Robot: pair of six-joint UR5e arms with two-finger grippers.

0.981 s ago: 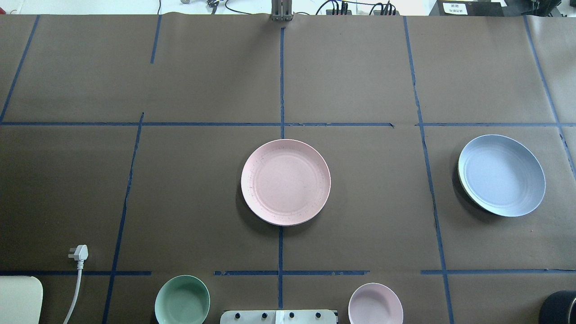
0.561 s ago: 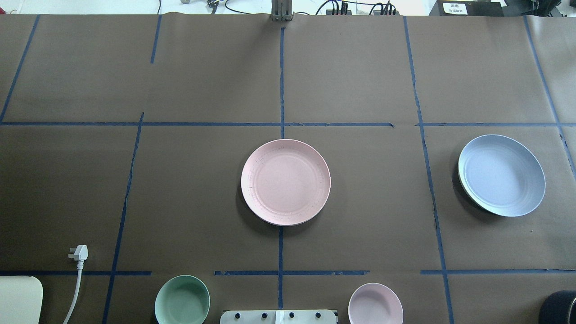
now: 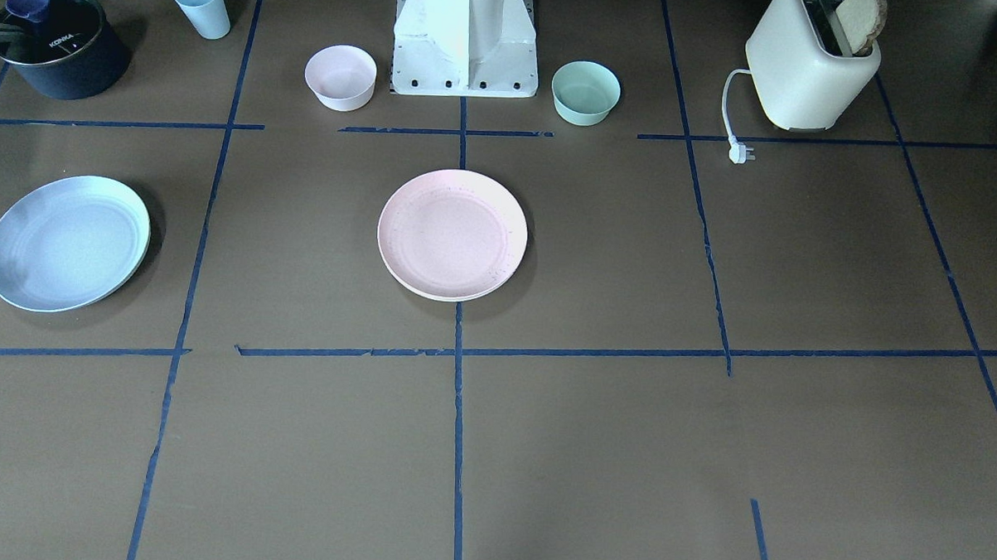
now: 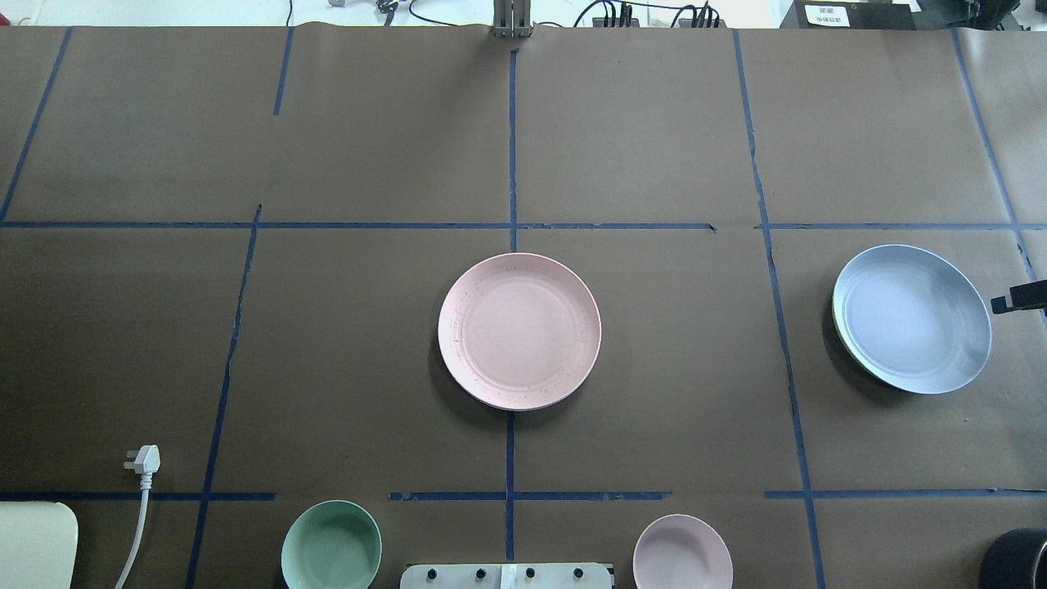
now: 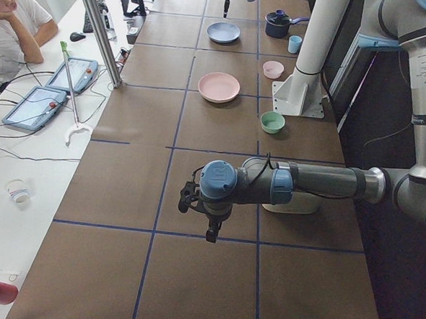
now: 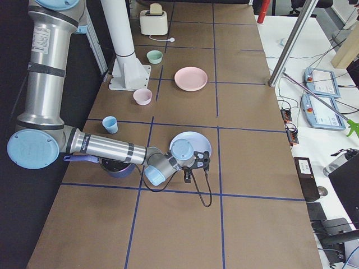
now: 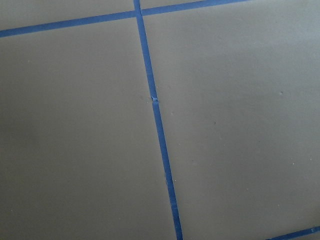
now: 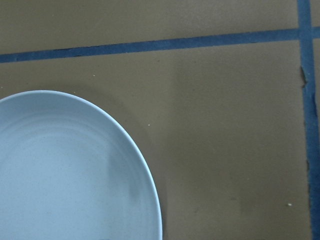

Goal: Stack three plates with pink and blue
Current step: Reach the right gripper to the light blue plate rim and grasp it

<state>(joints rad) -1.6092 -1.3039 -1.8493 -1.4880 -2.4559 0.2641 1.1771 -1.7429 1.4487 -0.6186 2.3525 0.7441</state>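
Right gripper (image 4: 1014, 301), grip unreadable, hangs at three o'clock of the blue plate (image 4: 912, 319); it already tops the cream plate (image 4: 835, 321); you've the pink plate (image 4: 519, 331) left to stack.

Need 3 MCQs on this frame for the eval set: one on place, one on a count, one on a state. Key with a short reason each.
1. The blue plate lies on the robot's: A) right B) left C) centre line
2. Small bowls in view: A) one B) two C) four
3. The pink plate and the blue plate are: A) stacked B) touching at the rims C) apart

Key: 1 A, it sits at the right of the overhead view; 2 B, one pink bowl and one mint bowl; 3 C, a wide gap lies between them.
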